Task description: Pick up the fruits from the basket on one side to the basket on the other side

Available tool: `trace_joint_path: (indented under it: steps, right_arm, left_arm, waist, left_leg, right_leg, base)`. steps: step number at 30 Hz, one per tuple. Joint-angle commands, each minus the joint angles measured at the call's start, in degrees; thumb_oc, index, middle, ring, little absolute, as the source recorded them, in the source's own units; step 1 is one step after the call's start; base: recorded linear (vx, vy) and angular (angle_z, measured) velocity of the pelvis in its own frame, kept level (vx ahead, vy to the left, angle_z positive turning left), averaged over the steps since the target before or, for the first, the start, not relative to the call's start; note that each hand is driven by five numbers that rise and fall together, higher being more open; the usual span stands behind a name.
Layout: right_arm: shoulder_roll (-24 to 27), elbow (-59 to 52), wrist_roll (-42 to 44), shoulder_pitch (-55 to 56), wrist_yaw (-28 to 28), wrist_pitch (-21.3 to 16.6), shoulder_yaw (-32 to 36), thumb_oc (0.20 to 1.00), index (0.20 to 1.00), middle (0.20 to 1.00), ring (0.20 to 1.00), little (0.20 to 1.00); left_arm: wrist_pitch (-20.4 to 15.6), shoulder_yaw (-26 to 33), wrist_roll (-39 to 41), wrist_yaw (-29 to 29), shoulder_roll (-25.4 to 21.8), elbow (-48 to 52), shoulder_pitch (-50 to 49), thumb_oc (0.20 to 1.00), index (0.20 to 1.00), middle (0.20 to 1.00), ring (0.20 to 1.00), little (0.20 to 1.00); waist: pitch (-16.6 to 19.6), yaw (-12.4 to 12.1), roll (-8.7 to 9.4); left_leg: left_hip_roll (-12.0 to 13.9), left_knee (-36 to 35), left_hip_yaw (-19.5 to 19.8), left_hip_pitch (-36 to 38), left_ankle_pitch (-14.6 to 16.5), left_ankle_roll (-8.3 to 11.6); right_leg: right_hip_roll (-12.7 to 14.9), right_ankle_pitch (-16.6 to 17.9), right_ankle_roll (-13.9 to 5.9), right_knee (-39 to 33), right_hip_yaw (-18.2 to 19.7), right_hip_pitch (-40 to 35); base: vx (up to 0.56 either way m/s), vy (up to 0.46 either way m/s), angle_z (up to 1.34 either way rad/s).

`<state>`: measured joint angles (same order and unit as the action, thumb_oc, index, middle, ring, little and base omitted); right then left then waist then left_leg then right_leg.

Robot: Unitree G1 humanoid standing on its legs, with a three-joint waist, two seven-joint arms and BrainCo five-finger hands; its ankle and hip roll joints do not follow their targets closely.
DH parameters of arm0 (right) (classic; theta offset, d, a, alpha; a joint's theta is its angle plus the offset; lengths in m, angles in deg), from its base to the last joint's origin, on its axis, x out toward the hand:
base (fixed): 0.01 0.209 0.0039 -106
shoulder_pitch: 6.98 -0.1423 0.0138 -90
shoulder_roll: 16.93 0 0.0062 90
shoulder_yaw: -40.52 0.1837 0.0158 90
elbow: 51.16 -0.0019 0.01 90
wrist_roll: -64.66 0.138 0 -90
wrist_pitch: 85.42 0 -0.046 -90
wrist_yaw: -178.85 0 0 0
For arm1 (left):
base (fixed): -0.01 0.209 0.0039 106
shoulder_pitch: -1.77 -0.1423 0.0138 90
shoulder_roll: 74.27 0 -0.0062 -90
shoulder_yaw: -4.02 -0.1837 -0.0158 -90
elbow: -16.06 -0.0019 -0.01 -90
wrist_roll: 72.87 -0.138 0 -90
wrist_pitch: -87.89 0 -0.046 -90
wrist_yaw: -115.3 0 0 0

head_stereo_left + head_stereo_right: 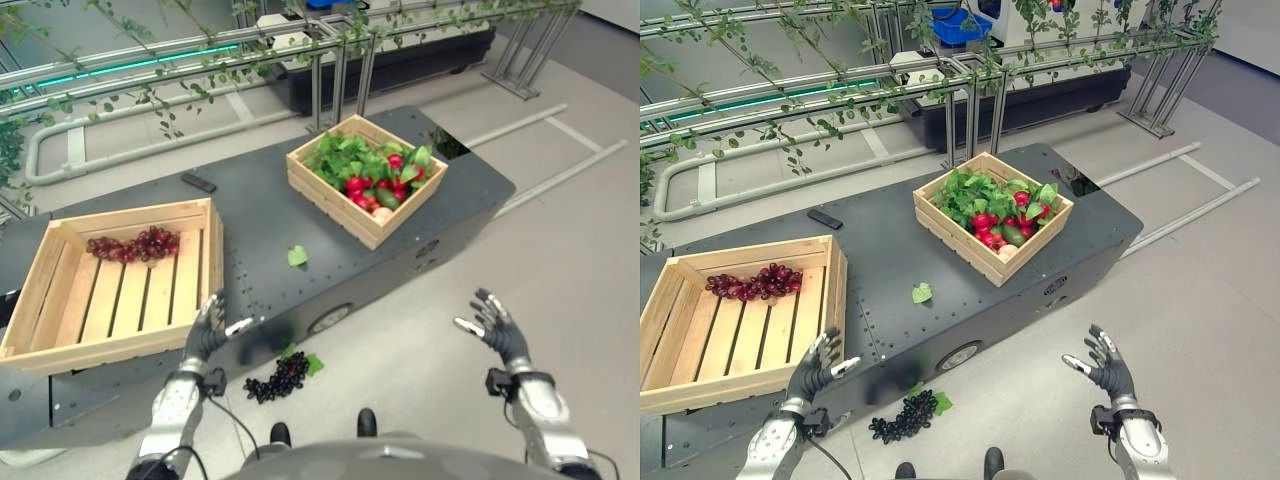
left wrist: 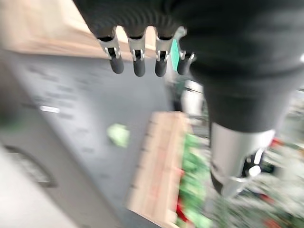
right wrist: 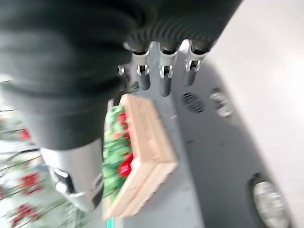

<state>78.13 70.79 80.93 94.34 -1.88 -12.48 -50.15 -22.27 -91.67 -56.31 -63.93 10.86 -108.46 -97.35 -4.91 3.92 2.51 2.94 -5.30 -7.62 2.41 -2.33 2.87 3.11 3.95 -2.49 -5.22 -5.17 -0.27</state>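
1. We see a dark table carrying two wooden baskets, well apart from each other.
2. The left basket is a slatted crate near the table's front-left edge; a bunch of red grapes lies inside it against its far wall.
3. The right basket sits towards the far right of the table and is heaped with green leaves and red fruits.
4. A single loose leaf lies on the table between the two baskets, and a small black remote-like object lies behind the left basket.
5. A bunch of dark grapes lies on the floor, just in front of the table's front edge, with a green leaf touching it.
6. Our left hand hovers at the near right corner of the left basket, fingers relaxed and spread, grasping nothing.
7. Our right hand hangs over the floor to the right of the table, palm turned inward, fingers spread and released, holding nothing.
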Motion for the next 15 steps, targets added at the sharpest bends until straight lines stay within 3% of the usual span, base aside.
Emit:
trace_joint_path:
  steps: [1, 15]
  right_arm:
    - [0.2, -1.4, -1.5, -4.8, -2.3, -1.9, 0.7, 1.0, 1.0, 1.0, 1.0, 1.0]
    - [-1.6, 8.3, -2.2, -5.8, -3.4, -0.1, -1.7, 1.0, 1.0, 1.0, 1.0, 1.0]
  left_arm:
    - [-1.7, 1.2, -2.6, 1.6, -0.9, -1.1, 4.1, 1.0, 1.0, 1.0, 1.0, 1.0]
    - [1.8, 1.1, -1.5, 2.5, 2.8, -14.3, 6.2, 1.0, 1.0, 1.0, 1.0, 1.0]
  waist:
    - [-1.6, 0.9, 0.89]
    - [-1.5, 1.5, 0.29]
  left_leg:
    - [0.2, 1.6, 0.3, 2.2, 3.4, -0.13]
    - [0.3, 1.4, 0.0, 2.7, 3.1, -0.04]
  right_leg:
    - [3.1, -6.3, -5.87, 7.4, 0.9, -1.9]
    - [2.9, -6.0, -5.54, 6.8, 1.2, -2.1]
  base:
    - [0.0, 0.0, 0.0]
    - [0.0, 0.0, 0.0]
